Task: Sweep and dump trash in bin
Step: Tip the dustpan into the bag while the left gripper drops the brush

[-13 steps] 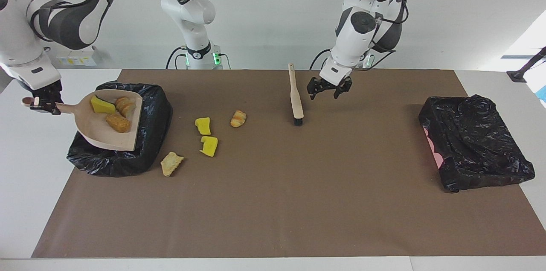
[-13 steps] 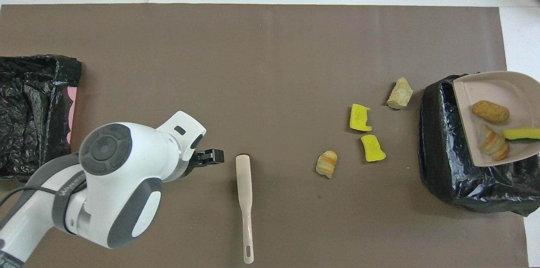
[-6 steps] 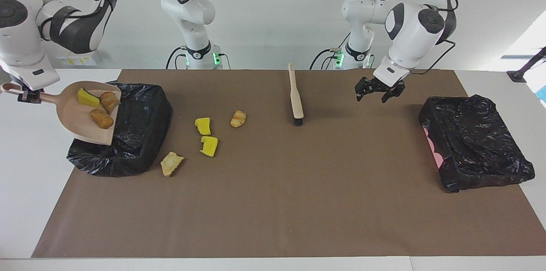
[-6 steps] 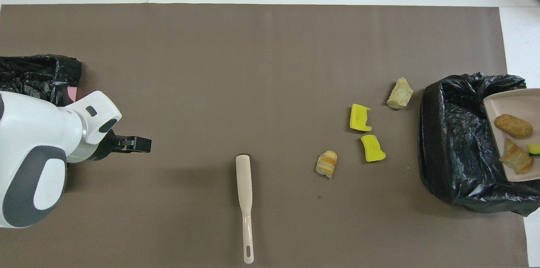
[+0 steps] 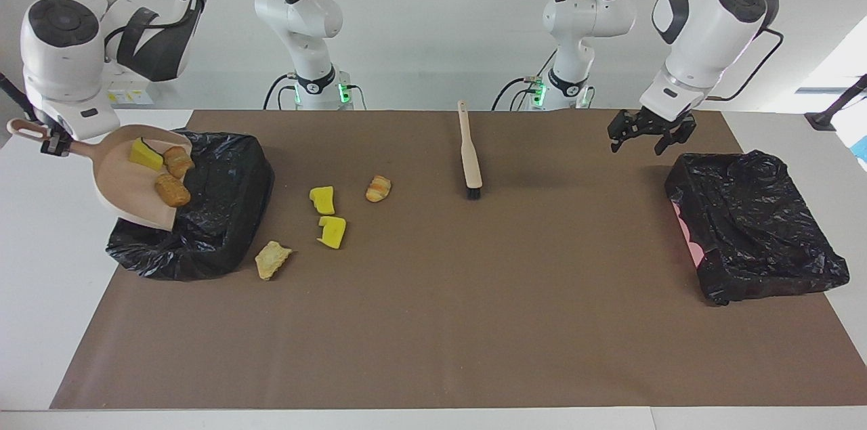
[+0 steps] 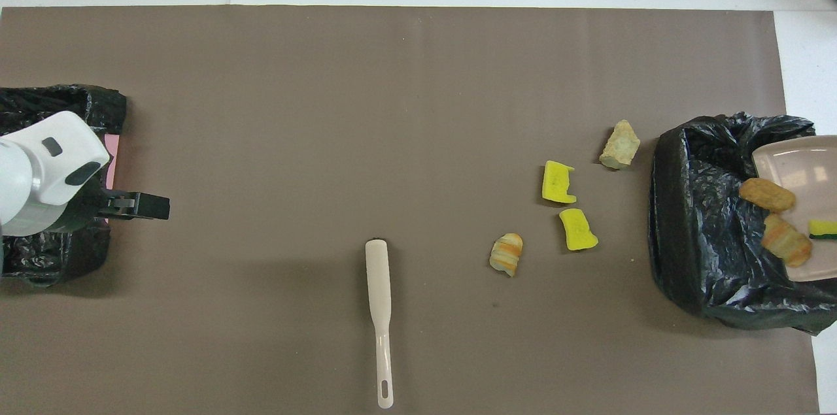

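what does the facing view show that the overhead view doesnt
Only the facing view shows the right gripper shut on the handle of the dustpan, plus both arms' bases and upper links.

Only the overhead view shows the hanging hole at the handle end of the brush.

Both show the dustpan tilted over the black-bagged bin, three pieces of trash in it, four pieces of trash on the brown mat, the brush lying alone, and the left gripper, open and empty, beside the second black-bagged bin.

open mat (image 5: 433,321) toward table edge | obstacles: brush (image 5: 470,158), trash (image 5: 328,215) beside bin (image 5: 223,213)
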Available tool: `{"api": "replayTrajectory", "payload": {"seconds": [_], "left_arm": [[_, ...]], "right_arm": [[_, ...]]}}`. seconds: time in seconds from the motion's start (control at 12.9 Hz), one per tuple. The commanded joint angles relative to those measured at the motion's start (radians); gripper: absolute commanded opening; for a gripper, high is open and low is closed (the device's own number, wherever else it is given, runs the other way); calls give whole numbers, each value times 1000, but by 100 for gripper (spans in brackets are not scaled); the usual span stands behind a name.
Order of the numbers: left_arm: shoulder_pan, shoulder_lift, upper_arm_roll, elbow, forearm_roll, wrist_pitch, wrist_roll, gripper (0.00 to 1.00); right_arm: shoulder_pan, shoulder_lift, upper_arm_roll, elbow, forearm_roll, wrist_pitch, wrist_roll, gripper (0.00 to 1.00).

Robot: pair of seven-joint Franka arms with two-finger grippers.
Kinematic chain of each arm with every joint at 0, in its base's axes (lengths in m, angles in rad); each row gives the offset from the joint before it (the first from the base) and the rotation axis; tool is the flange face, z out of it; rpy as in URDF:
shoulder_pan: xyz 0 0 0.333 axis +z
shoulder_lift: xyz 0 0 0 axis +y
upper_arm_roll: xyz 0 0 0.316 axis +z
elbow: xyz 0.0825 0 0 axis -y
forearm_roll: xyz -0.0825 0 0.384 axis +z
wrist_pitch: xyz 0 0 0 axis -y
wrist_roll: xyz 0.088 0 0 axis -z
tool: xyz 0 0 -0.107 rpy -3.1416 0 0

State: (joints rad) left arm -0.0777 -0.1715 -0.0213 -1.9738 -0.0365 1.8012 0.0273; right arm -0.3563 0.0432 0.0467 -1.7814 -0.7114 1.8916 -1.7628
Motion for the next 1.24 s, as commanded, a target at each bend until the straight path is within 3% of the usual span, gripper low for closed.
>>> {"api": "replayTrajectory", "payload": {"seconds": [0.0,0.23,0.54,1.16], "left_arm": [[35,12,-11,126,21,-104,10,100],[39,15,-9,210,21,-140,10,100],[52,124,-9,399,23,-230,2,100],[52,112,-8,386,23,-227,2,100]], "right_arm": [[-7,-55,10,-39,-80,6,17,0],[-6,-80,13,-39,-121,6,17,0],[74,-80,21,-23,-108,-23,23,0],[158,-78,33,-29,323,-60,164,0]]}}
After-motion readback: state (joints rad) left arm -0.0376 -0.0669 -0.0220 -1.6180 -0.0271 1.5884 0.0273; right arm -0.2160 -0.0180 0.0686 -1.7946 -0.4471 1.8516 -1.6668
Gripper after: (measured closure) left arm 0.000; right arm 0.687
